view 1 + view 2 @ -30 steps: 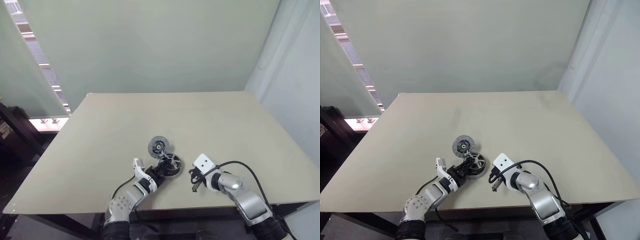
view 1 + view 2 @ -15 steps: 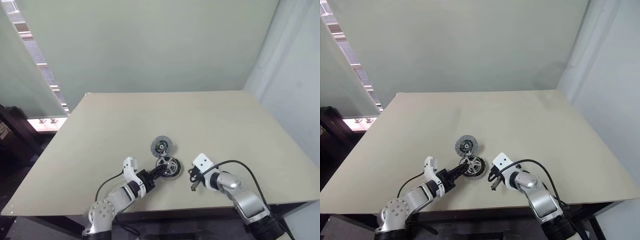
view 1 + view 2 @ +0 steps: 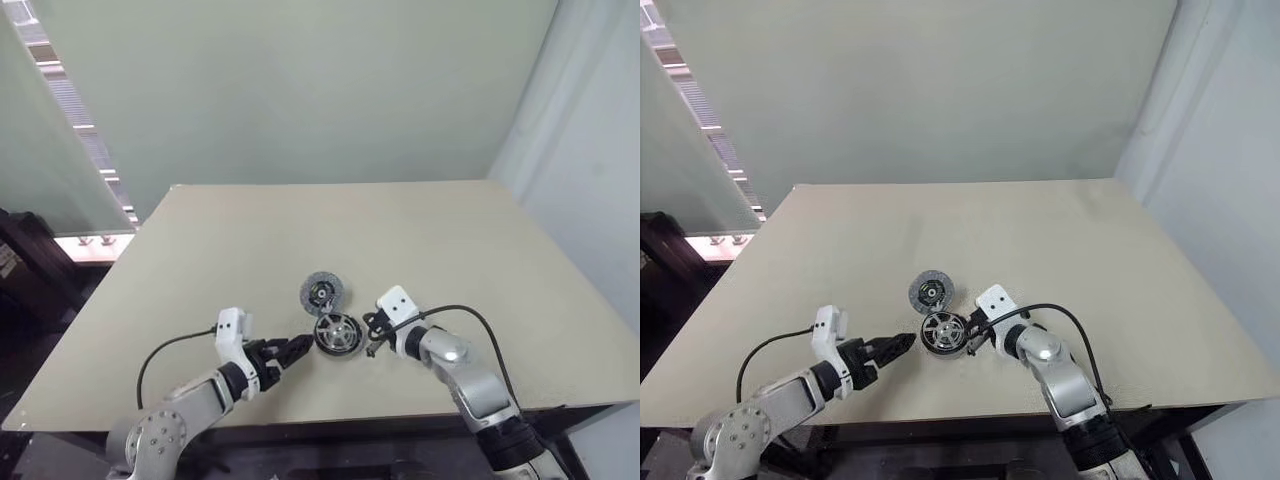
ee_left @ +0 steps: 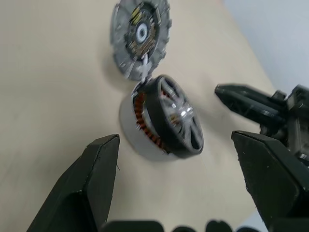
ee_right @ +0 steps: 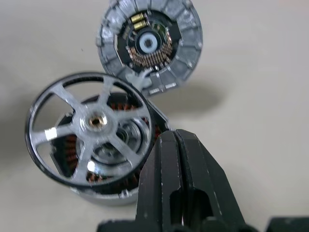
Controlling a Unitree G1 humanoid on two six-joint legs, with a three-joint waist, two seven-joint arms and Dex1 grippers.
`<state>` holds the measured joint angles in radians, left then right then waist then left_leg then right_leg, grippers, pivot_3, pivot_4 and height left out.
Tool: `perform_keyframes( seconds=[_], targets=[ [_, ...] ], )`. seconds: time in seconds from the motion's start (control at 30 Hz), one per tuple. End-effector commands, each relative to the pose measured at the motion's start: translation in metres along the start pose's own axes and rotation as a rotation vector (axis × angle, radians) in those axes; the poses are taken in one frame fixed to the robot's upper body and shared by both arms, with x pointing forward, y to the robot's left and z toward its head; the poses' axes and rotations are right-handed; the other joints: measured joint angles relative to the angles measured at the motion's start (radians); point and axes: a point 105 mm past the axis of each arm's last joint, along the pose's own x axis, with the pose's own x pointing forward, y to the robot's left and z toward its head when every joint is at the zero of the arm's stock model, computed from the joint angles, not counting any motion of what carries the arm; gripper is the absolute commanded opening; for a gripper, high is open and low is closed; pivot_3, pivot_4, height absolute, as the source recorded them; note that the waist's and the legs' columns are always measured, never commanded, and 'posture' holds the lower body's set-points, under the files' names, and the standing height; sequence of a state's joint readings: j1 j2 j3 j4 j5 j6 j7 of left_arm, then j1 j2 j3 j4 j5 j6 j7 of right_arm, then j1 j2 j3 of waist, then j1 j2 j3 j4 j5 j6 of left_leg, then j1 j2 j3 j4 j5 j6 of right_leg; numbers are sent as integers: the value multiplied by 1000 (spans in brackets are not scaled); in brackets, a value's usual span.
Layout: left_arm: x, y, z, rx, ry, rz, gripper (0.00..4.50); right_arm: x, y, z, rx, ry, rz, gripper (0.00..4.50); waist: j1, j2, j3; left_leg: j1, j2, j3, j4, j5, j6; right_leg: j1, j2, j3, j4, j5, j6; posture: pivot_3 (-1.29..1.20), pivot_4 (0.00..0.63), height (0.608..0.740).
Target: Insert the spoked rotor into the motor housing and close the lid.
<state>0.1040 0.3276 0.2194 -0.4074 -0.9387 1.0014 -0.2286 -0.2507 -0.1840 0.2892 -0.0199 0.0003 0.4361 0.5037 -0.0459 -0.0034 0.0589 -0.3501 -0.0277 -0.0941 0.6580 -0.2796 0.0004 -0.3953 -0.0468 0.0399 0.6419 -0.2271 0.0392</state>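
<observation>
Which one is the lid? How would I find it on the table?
Look near the front middle of the beige table, between the two grippers. The lid lies just behind the motor housing. It is the flat silver-grey disc, without the spoked rotor on top.

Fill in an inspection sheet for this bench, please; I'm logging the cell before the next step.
Surface: beige table, no marks seen.
Job's things: spoked rotor sits on the motor housing, tilted, copper windings visible beneath, not fully seated. Lid lies flat just behind them, inner face up.
Clutter: nothing seen.
Grippers: left gripper open, off the parts, pointing at the housing. Right gripper shut, empty, tip close beside the rotor's rim; contact cannot be told.
Cables: black cable loops off the left wrist, another off the right.
Surroundings: pale green wall behind, window blinds on the left.
</observation>
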Motion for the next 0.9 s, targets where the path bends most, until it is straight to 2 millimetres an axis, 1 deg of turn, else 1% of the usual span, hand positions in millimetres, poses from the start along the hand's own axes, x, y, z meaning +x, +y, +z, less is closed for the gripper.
perform_keyframes(
  seconds=[0.03,0.17,0.27,0.37,0.47,0.57,0.67,0.77,0.8,0.83,0.9],
  targets=[
    [-9,0,5,43,-36,-20,3964,-5,1,19,25,-72,33,0,-2,0,0,0,0,0,0,0,0,0,0,0,0,0,0,0,0,740],
    [-13,7,-4,117,-43,-5,3964,-9,3,19,20,-68,51,0,-3,0,0,0,0,0,-1,0,0,-1,0,0,0,-1,-2,0,0,740],
    [-7,8,-7,66,-67,-16,3964,-10,3,15,9,-50,53,0,0,1,1,0,0,0,0,0,0,-1,0,0,0,-1,-2,0,0,740],
    [7,7,-11,-16,-71,-29,3964,-10,4,13,-7,-39,54,0,0,1,1,-1,0,0,1,0,0,0,0,0,0,-1,-2,0,0,740],
    [20,5,-20,-66,-29,-34,3375,-10,4,12,-13,-35,49,0,-1,1,1,-1,0,0,2,0,0,0,0,-1,0,0,0,0,0,740],
    [26,5,-27,-58,7,-26,2356,-11,2,12,-20,-31,41,0,-3,1,1,0,0,0,1,0,0,0,0,0,1,0,0,0,0,740],
    [28,6,-28,-40,10,-17,1288,-13,1,10,-19,-26,31,0,-3,1,1,-1,0,0,0,0,0,-1,0,0,0,0,0,0,0,740],
    [30,10,-28,-22,12,4,220,-14,0,8,-17,-22,25,0,-3,1,0,-5,0,0,1,0,0,-4,0,0,1,0,0,0,0,740],
    [31,11,-27,-18,9,11,41,-14,0,8,-16,-21,23,0,-2,1,0,-6,0,0,1,0,0,-5,0,0,1,1,0,0,0,740],
    [34,12,-25,-12,3,18,41,-14,0,7,-15,-19,22,0,-2,1,0,-8,0,0,2,0,0,-7,0,0,1,1,-1,0,0,740],
    [41,7,-21,-4,-11,1,41,-14,0,6,-13,-15,18,0,2,1,0,-9,0,0,3,0,0,-8,0,0,1,1,-2,0,0,740]
  ],
)
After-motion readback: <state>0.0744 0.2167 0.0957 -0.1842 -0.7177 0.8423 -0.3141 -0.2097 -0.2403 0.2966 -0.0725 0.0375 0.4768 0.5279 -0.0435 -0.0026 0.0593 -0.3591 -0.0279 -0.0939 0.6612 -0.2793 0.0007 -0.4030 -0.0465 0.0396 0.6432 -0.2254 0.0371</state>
